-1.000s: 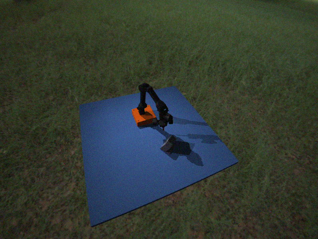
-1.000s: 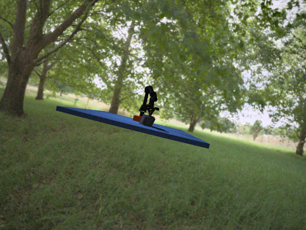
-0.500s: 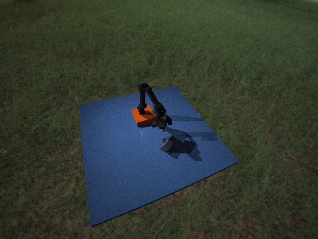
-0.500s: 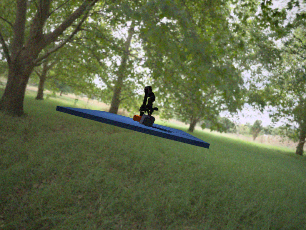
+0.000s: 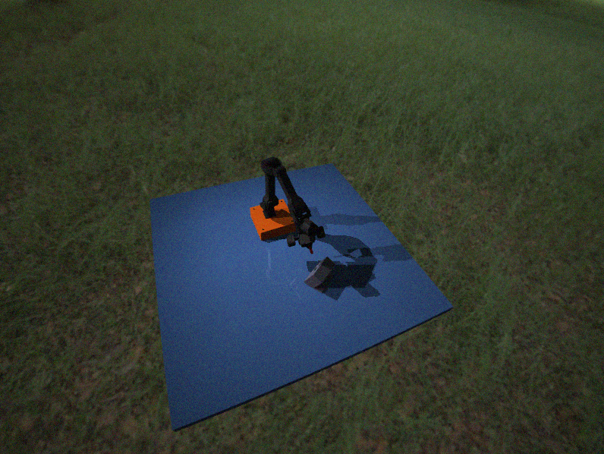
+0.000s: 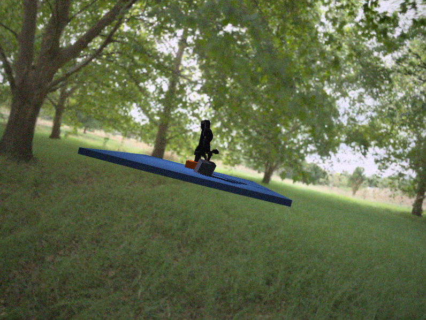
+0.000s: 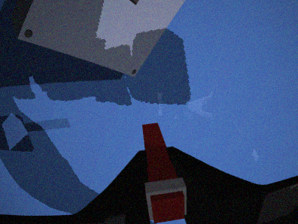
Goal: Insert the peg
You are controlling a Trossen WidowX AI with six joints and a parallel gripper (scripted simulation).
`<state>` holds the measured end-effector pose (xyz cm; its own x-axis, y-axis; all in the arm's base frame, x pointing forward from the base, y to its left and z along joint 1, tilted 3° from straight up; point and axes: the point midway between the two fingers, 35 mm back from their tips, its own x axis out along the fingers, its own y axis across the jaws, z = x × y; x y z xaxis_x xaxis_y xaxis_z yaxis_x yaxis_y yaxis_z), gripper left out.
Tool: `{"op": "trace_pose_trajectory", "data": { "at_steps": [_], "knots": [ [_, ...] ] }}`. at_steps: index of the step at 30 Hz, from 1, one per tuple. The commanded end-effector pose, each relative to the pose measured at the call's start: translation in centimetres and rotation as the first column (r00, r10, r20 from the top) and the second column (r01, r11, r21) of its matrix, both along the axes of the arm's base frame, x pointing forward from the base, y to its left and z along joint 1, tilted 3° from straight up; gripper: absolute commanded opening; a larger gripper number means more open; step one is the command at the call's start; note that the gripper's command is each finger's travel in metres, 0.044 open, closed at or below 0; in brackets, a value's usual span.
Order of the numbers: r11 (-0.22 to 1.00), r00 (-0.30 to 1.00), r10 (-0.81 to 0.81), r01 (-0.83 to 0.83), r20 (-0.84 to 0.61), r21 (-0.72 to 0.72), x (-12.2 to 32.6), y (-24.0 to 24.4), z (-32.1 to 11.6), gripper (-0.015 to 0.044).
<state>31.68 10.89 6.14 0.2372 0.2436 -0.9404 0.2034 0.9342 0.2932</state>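
Observation:
The red flat-sided peg is held between the fingertips of my gripper, which is shut on it. A grey band with a red square inside shows at the peg's near end in the wrist view. The peg is tilted, off the table, and its free end is short of the grey sloped panel block. The panel is at the upper left in the wrist view, partly in shadow. A small dark edge shows on it at the top border; whether this is the hole I cannot tell.
The orange base of the arm stands behind the gripper on the blue table top. Dark shadows of the arm and the block fall across the table. Grass surrounds the table.

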Motion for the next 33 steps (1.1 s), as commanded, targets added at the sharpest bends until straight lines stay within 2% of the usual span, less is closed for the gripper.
{"op": "trace_pose_trajectory", "data": {
  "at_steps": [1, 33],
  "knots": [
    [1.000, 0.999, 0.025, -0.025, 0.021, 0.018, 0.0, -0.3, -0.4, 0.0000],
    [0.979, 0.954, 0.166, -0.189, 0.249, 0.072, 1.5, -2.5, -1.1, 0.0000]
  ]
}}
